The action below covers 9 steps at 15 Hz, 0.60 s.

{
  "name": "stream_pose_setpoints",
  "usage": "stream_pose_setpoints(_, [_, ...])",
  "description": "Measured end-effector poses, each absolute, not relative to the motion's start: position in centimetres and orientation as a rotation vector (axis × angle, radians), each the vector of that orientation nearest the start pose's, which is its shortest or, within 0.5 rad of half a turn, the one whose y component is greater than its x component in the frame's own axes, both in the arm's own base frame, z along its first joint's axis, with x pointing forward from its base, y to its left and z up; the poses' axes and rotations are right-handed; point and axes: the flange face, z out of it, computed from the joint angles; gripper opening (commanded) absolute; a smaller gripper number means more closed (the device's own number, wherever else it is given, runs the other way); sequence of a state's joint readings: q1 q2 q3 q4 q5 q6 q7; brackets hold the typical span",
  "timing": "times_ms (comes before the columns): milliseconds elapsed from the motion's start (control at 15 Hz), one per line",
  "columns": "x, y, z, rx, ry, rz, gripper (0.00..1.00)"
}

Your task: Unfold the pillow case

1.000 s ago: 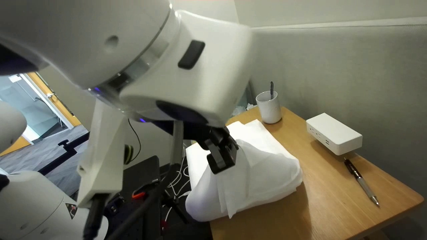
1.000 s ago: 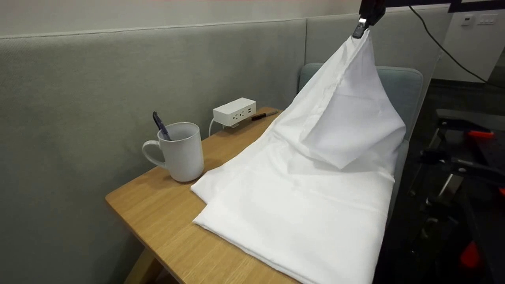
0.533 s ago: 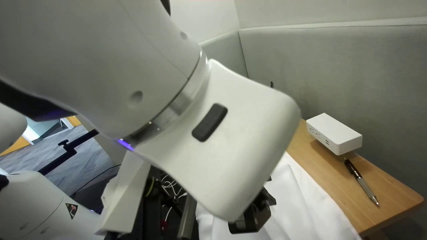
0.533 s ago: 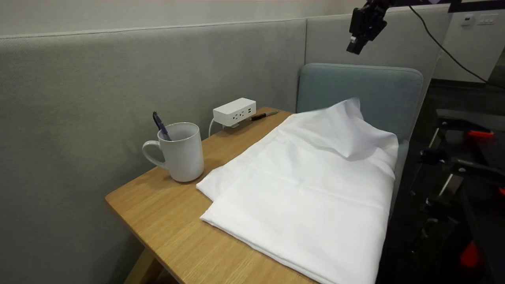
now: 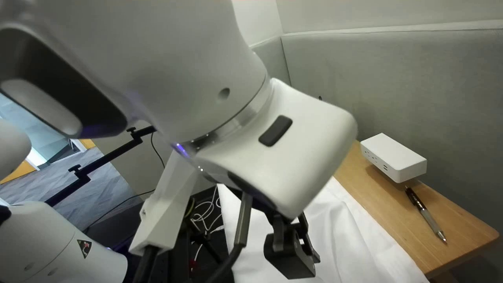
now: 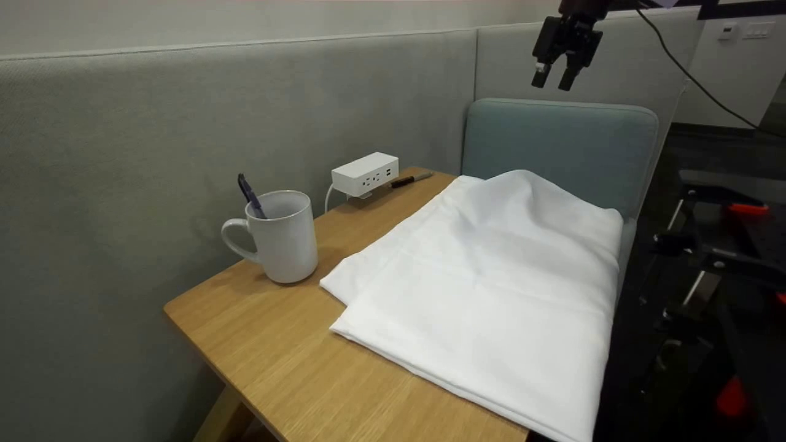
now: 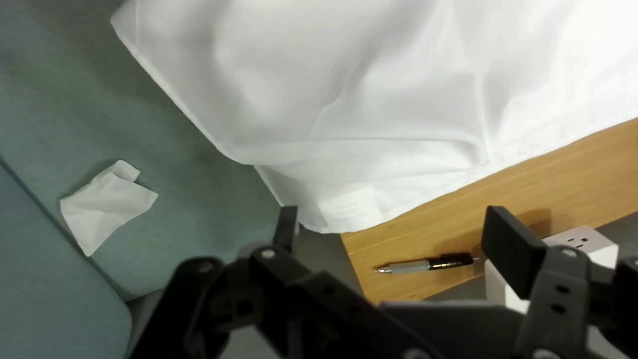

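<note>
The white pillow case [image 6: 479,307] lies wrinkled along the wooden table, with a soft raised hump at its end toward the chair. Its layers sit slightly offset at the corner near the mug. In the wrist view the pillow case [image 7: 349,94] fills the upper part, and one corner hangs out over the seat. A small label shows near its lower edge. My gripper [image 6: 552,83] hovers well above the cloth, open, with nothing held. From the wrist, both fingers of the gripper [image 7: 392,219] stand wide apart. In an exterior view the arm covers part of the pillow case [image 5: 342,236].
A white mug [image 6: 285,239] with a pen stands on the table [image 6: 258,331] beside the cloth. A white outlet box [image 5: 393,157] and a pen [image 5: 426,214] are near the wall side. A blue-green chair [image 6: 552,135] stands at the table's end, a white scrap [image 7: 104,204] on it.
My gripper has opened and let go of the pillow case. The lifted corner has dropped down, and the cloth's edge near the mug has slid a little toward the chair. The gripper sits slightly lower.
</note>
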<state>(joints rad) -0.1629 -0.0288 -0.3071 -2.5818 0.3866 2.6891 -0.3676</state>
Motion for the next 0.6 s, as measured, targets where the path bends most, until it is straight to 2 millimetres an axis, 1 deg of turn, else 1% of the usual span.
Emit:
stream_pose_setpoints(133, [40.6, -20.0, 29.1, -2.942, 0.548, -0.280, 1.00])
stream_pose_setpoints(267, [41.1, -18.3, 30.6, -2.959, 0.439, -0.271, 1.00])
stream_pose_setpoints(467, [41.3, -16.2, 33.5, -2.975, 0.293, -0.264, 1.00])
stream_pose_setpoints(600, [41.2, -15.0, 35.4, -2.973, 0.228, -0.273, 1.00])
